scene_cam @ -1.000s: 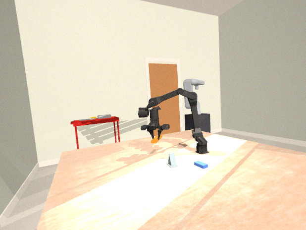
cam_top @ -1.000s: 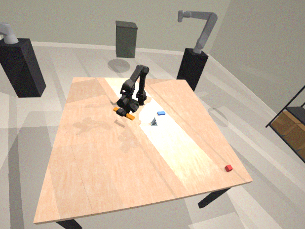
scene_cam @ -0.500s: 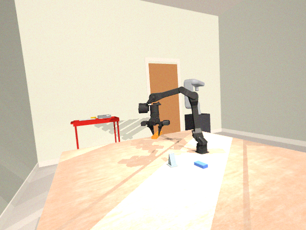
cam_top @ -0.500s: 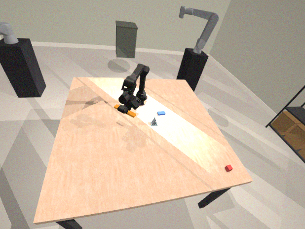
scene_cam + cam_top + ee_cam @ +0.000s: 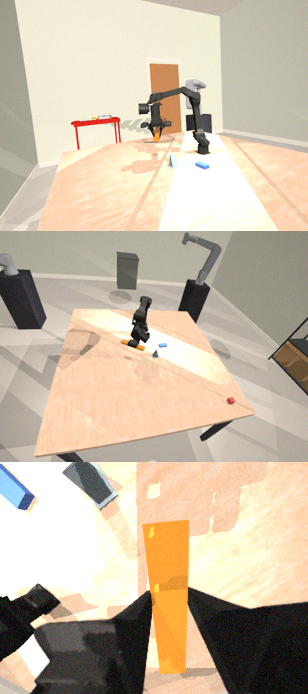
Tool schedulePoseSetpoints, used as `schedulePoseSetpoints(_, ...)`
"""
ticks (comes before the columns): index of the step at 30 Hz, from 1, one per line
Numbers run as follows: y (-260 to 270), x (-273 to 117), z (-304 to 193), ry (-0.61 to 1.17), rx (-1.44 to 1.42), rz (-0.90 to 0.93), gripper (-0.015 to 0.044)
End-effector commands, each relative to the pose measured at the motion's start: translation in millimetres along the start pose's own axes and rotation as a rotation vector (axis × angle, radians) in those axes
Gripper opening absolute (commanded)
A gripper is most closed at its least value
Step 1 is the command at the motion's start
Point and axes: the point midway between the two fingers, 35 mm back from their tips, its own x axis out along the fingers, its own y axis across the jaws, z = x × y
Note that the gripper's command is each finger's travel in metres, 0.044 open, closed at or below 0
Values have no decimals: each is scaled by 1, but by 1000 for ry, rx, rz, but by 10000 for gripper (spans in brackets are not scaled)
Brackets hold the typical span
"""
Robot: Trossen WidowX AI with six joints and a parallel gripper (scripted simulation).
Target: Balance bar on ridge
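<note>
- Top view: orange bar (image 5: 141, 347) (image 5: 156, 137) (image 5: 170, 562) held crosswise under the tool (image 5: 133, 343) (image 5: 156, 136) (image 5: 168, 592), one end sticking out on each side of it.
- In that view the small dark triangular ridge (image 5: 155, 354) (image 5: 173, 161) (image 5: 91, 484) stands on the worktop (image 5: 112, 405) (image 5: 99, 194) (image 5: 270, 562), near the bar's closer end but apart from it; the bar does not lie across it.
- A blue block (image 5: 163, 345) (image 5: 202, 165) (image 5: 15, 489) lies flat near the ridge, and a red cube (image 5: 231, 401) sits well apart from both, near a corner of the worktop.
- Exterior view: the black six-joint arm (image 5: 197, 112) reaches over and points the tool down, its fingers closed on the two sides of the bar.
- Here the bar hangs between and below the fingertips, raised off the worktop, seen nearly end-on; the pale ridge stands upright nearer the camera, with the blue block beside it, apart.
- Wrist view: the tool grips the bar, a finger pressed to each long side. The bar runs lengthwise between them, its longer visible stretch reaching up the frame beyond the fingertips.
- The ridge shows toward the upper left in this view, cut by the frame edge and apart from the bar; the blue block is farther left, also cut off.
</note>
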Motion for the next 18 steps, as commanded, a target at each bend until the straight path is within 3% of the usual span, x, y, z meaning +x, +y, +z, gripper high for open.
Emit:
schedulePoseSetpoints(1,4,-1,18,-4,-42,1,0)
schedulePoseSetpoints(18,28,-2,81,-10,-208,2,0)
